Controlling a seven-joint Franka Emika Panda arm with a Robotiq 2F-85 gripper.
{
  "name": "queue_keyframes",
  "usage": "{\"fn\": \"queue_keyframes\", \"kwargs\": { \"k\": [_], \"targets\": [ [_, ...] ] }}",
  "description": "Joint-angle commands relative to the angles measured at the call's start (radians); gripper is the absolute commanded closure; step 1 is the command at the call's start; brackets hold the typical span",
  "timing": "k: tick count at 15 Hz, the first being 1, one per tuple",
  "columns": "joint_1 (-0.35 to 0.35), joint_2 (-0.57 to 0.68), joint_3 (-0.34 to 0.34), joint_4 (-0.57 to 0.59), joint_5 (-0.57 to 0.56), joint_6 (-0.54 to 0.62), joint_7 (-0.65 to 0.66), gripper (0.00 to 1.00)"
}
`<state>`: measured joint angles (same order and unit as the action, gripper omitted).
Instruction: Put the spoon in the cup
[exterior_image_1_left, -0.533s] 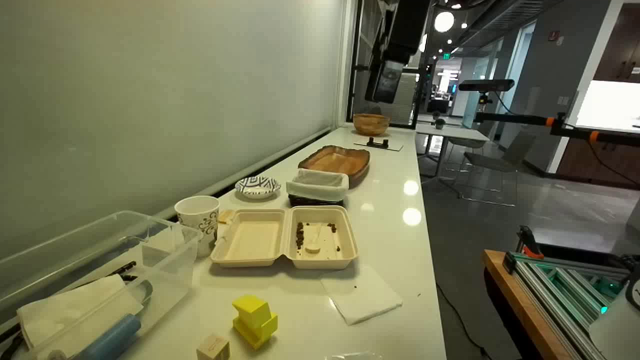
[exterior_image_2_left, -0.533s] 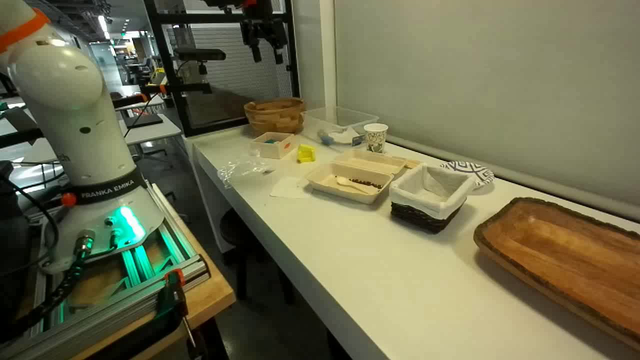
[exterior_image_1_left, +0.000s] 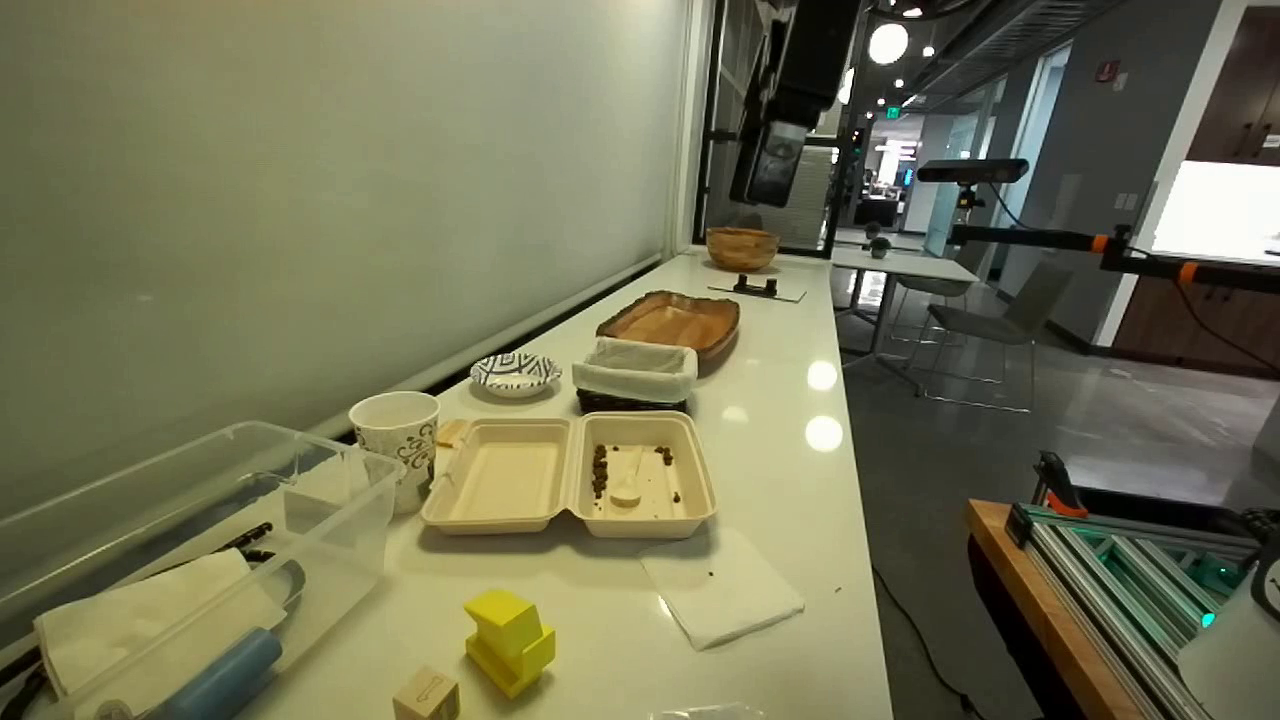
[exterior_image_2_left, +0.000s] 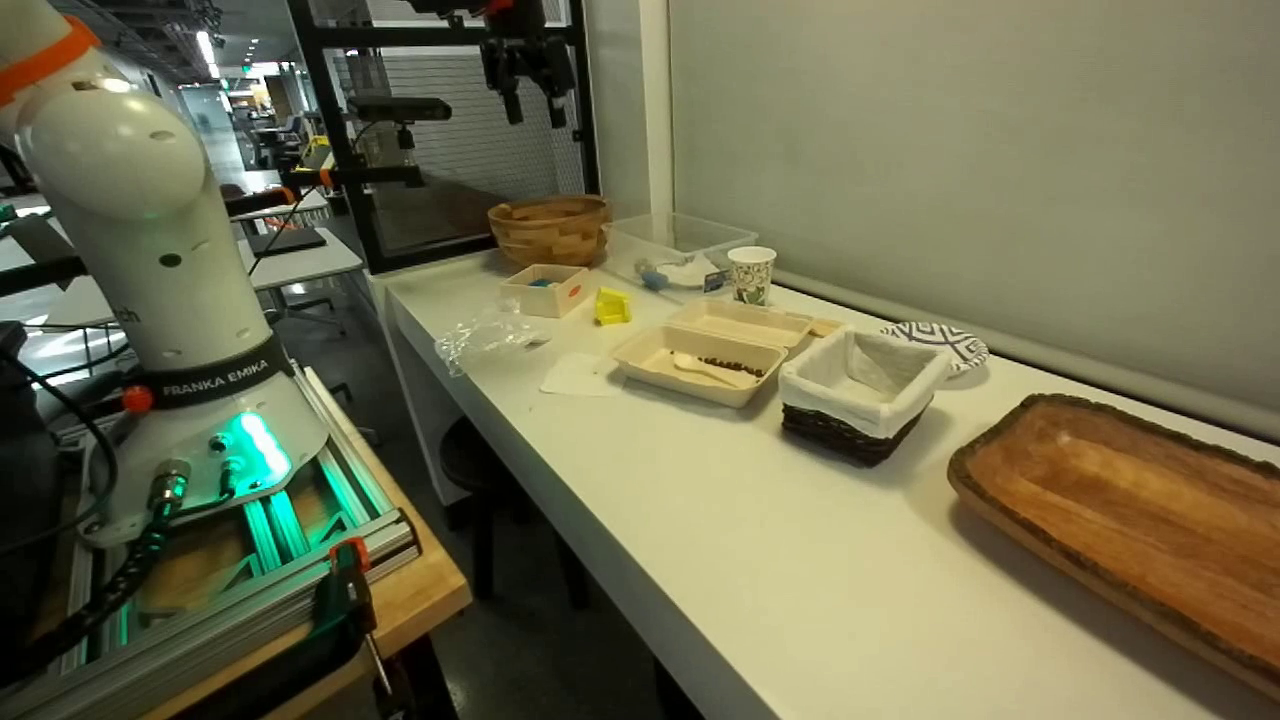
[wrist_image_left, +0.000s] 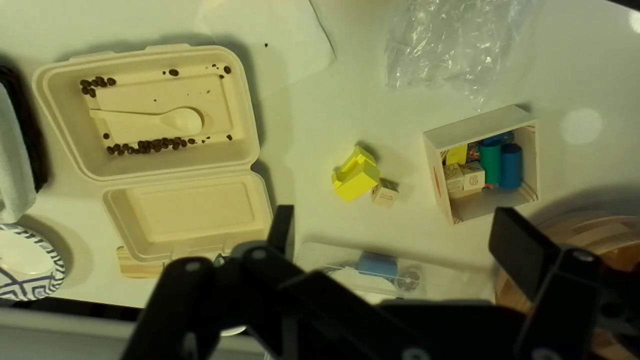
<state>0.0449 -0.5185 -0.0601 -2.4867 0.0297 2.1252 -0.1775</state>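
Observation:
The spoon, pale beige, lies flat in the beige clamshell food tray among dark beans; it shows in the wrist view (wrist_image_left: 181, 121) and in both exterior views (exterior_image_1_left: 627, 488) (exterior_image_2_left: 700, 367). The cup, off-white with a dark leafy pattern, stands upright beside the tray's lid in both exterior views (exterior_image_1_left: 396, 436) (exterior_image_2_left: 752, 275). In the wrist view the gripper hides nearly all of the cup. My gripper (exterior_image_2_left: 535, 112) hangs high above the table, apart from spoon and cup. In the wrist view its fingers (wrist_image_left: 395, 235) are wide apart with nothing between them.
The clamshell tray (wrist_image_left: 200, 210) lies open. A clear plastic bin (exterior_image_1_left: 330, 590) stands close to the cup. Nearby are a cloth-lined basket (exterior_image_2_left: 850, 420), patterned dish (exterior_image_1_left: 515, 375), yellow block (wrist_image_left: 356, 175), small wooden box (wrist_image_left: 480, 125), wooden bowl (exterior_image_2_left: 550, 235) and wooden tray (exterior_image_2_left: 1130, 500).

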Motion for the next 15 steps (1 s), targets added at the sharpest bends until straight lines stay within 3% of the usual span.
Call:
{"fn": "queue_keyframes", "kwargs": {
  "k": [1,8,15],
  "targets": [
    [-0.007,0.037,-0.007,0.026,0.062,-0.018,0.058,0.00],
    [-0.091,0.175,-0.065,0.013,0.183,0.101,0.198,0.00],
    [-0.151,0.417,-0.138,0.036,0.374,0.334,0.255,0.00]
  ]
}}
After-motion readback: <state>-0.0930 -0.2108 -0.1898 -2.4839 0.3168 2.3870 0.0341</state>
